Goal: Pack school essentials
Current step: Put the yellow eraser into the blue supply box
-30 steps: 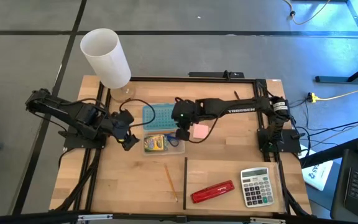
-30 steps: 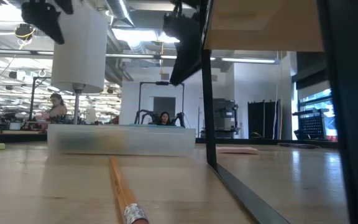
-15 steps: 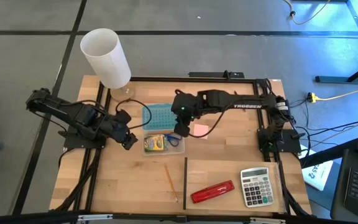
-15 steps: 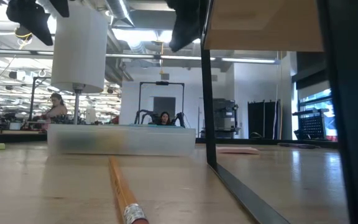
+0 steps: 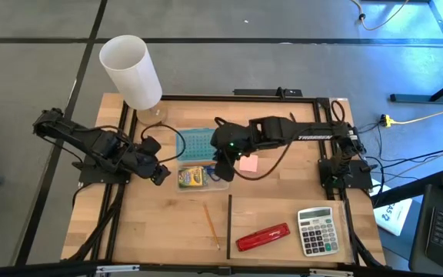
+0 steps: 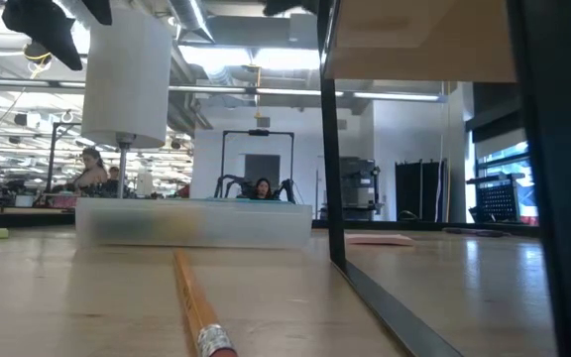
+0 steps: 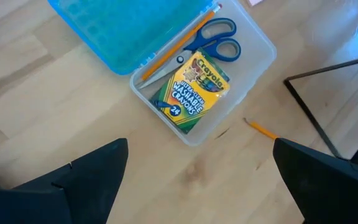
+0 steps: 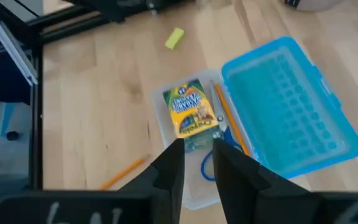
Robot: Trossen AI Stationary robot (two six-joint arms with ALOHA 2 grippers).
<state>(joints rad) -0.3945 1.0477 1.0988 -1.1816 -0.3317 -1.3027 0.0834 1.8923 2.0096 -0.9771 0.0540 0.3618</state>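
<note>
3 items already lie in the clear box (image 7: 253, 53): the crayons (image 7: 190, 90), the scissors (image 7: 213, 40) and 1 pencil (image 7: 179, 46), laid lengthwise along the hinge side where its blue lid (image 8: 288, 102) folds back flat. That layout leaves a free strip beside the crayons, likely room for the smaller things.

The right gripper (image 8: 196, 163) hangs over the box, fingers nearly together with only a thin gap; nothing shows between them, so I judge it empty. The left gripper (image 5: 158, 171) waits just off the box's left end, jaws spread wide and bare.

Still outside: the pink pad (image 5: 248, 162) just right of the box, a second pencil (image 5: 211, 223) on open wood nearer the front, and the eraser (image 8: 174, 38) off to the left. The black frame bar (image 5: 230, 219) runs beside that pencil, so an approach from its left looks freer. The stapler (image 5: 263, 237) and calculator (image 5: 316, 230) sit side by side.
</note>
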